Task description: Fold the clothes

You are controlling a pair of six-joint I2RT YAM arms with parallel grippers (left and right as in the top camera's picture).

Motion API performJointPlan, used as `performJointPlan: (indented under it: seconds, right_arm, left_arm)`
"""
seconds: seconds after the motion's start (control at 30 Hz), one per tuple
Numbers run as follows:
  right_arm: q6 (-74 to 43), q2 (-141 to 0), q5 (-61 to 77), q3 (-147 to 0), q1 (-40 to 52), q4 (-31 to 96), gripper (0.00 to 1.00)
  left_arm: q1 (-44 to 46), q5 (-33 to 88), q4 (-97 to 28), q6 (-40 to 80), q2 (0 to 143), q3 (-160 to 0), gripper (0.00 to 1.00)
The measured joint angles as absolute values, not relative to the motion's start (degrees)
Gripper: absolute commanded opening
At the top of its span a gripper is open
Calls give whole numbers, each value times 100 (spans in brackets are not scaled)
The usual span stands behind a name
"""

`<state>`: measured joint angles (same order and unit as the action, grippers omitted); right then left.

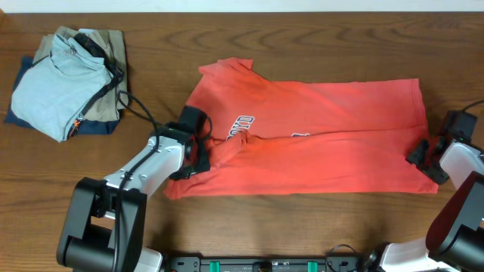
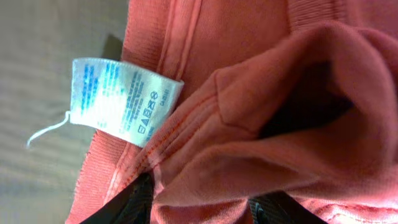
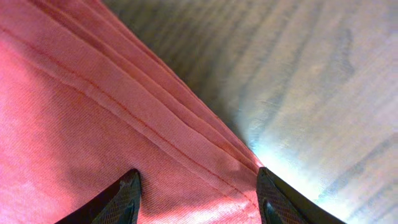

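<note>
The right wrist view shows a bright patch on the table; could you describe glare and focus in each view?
Right wrist: white glare on the wooden table beside the coral-red T-shirt; left wrist: care label print too blurred to read, shadow inside the fold; overhead: evenly lit, sharp.
</note>
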<state>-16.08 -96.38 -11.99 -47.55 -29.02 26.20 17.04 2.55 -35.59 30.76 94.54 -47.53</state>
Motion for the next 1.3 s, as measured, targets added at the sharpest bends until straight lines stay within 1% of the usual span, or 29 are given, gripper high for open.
performJointPlan:
  seconds: [0.3, 0.4, 0.43, 0.47, 0.5, 0.53, 0.63, 0.77, 0.93, 1.13, 1.3]
  right_arm:
    - [-1717, -9596, -1225, -4757, -2958, 2700, 62]
    - [-1719, -9520, -1164, -4742, -3002, 2816, 66]
    - [-1717, -9472, -1096, -4720, -3020, 2871, 67]
    - [-1706, -9411, -996, -4692, -3024, 2908, 68]
    - [-1691, -9345, -908, -4672, -3035, 2919, 68]
    - [-1662, -9253, -757, -4663, -3041, 2923, 68]
    - [-1540, -8777, -222, -4668, -3044, 2873, 69]
    - [-1308, -7996, 467, -4705, -3037, 2827, 71]
    - [-1125, -7470, 888, -4724, -2976, 2971, 74]
    - [-1057, -7450, 1098, -4727, -2834, 3129, 74]
    - [-1013, -7452, 1155, -4727, -2799, 3179, 74]
  left_arm:
    - [1680, 580, -3879, 3151, 9282, -4633, 51]
    - [1693, 528, -4075, 3148, 9067, -4532, 51]
    - [1693, 454, -4069, 3129, 8945, -4532, 55]
    - [1693, 388, -4012, 3070, 8805, -4543, 64]
    - [1691, 353, -3903, 2998, 8654, -4563, 68]
    - [1691, 294, -3726, 2853, 8458, -4598, 70]
    - [1691, 220, -3068, 2539, 8075, -4851, 72]
    - [1684, 193, -2362, 2165, 8082, -5323, 77]
    - [1522, 296, -2018, 1822, 8829, -6049, 79]
    - [1081, 976, -1933, 1433, 10346, -7369, 79]
    - [790, 1382, -1769, 1334, 11279, -8191, 79]
